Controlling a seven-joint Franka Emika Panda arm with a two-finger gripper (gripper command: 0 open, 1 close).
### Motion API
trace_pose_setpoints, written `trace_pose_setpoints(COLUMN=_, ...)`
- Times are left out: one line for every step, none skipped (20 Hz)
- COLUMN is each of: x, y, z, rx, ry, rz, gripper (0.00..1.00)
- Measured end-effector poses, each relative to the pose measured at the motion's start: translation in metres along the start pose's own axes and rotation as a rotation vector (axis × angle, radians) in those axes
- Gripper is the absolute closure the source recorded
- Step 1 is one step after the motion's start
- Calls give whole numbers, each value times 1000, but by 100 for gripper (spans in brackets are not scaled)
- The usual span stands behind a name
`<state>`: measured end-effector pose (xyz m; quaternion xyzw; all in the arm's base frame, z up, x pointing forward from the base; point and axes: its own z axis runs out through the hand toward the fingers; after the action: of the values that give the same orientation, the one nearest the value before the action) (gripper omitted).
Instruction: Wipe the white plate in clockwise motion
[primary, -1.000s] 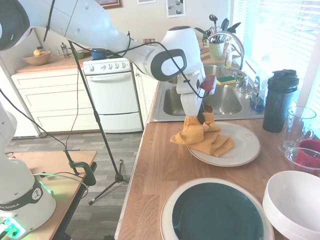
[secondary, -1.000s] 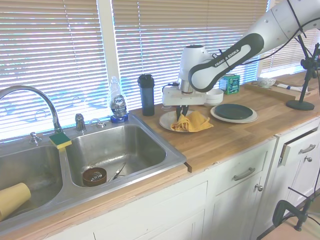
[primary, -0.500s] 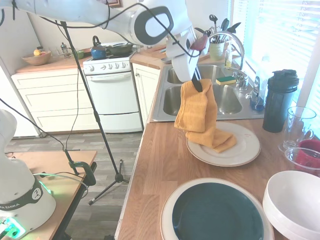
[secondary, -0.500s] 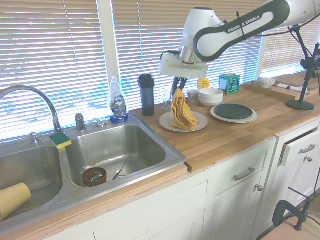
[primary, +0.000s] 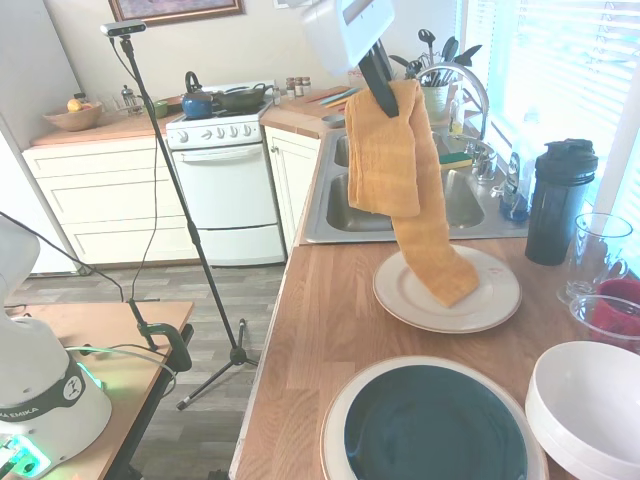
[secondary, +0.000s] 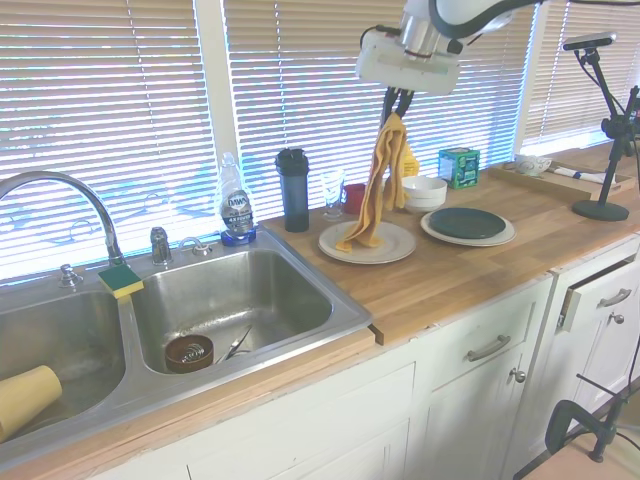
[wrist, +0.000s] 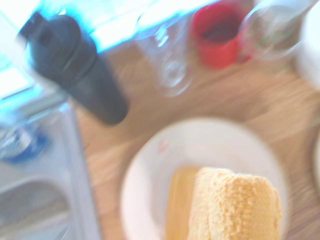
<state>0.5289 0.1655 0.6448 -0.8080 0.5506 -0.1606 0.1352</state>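
Note:
The white plate (primary: 487, 293) (secondary: 397, 243) (wrist: 220, 145) lies on the wooden counter beside the sink. High above it my gripper (primary: 381, 92) (secondary: 397, 105) is shut on the top of an orange cloth (primary: 410, 180) (secondary: 378, 185). The cloth hangs down long, and only its lower end rests on the plate. In the blurred wrist view the cloth (wrist: 235, 205) covers part of the plate from above.
A larger plate with a dark green centre (primary: 435, 425) and stacked white bowls (primary: 590, 400) sit at the near end of the counter. A black shaker bottle (primary: 560, 200), a clear glass (primary: 595, 255) and a red cup (wrist: 217, 32) stand behind the plate. The steel sink (secondary: 230, 310) is alongside.
The gripper has risen well above the plate, drawing the bunched cloth up until it hangs stretched out with just its tip on the plate.

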Motion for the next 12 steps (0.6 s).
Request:
trace_pose_setpoints(x=11, y=0, z=-7, rx=3, ry=6, rz=8, gripper=100)
trace_pose_setpoints(x=21, y=1, z=-12, rx=7, ry=9, rz=20, gripper=100)
trace_pose_setpoints(x=31, y=2, z=-19, rx=9, ry=11, rz=29, gripper=100)
trace_pose_setpoints(x=42, y=3, z=-26, rx=14, ry=15, rz=36, gripper=100)
trace_pose_setpoints(x=53, y=5, z=-34, rx=17, ry=19, rz=44, gripper=100)
trace_pose_setpoints(x=63, y=7, z=-44, rx=21, ry=21, rz=52, gripper=100)
trace_pose_setpoints(x=73, y=10, z=-54, rx=23, ry=21, rz=58, gripper=100)
trace_pose_setpoints(x=83, y=14, z=-64, rx=25, ry=20, rz=64, gripper=100)
trace_pose_setpoints(x=92, y=18, z=-74, rx=26, ry=18, rz=69, gripper=100)
trace_pose_setpoints(x=100, y=23, z=-82, rx=21, ry=10, rz=70, gripper=100)
trace_pose_setpoints(x=107, y=28, z=-87, rx=16, ry=5, rz=67, gripper=100)
trace_pose_setpoints(x=111, y=32, z=-91, rx=9, ry=2, rz=63, gripper=100)
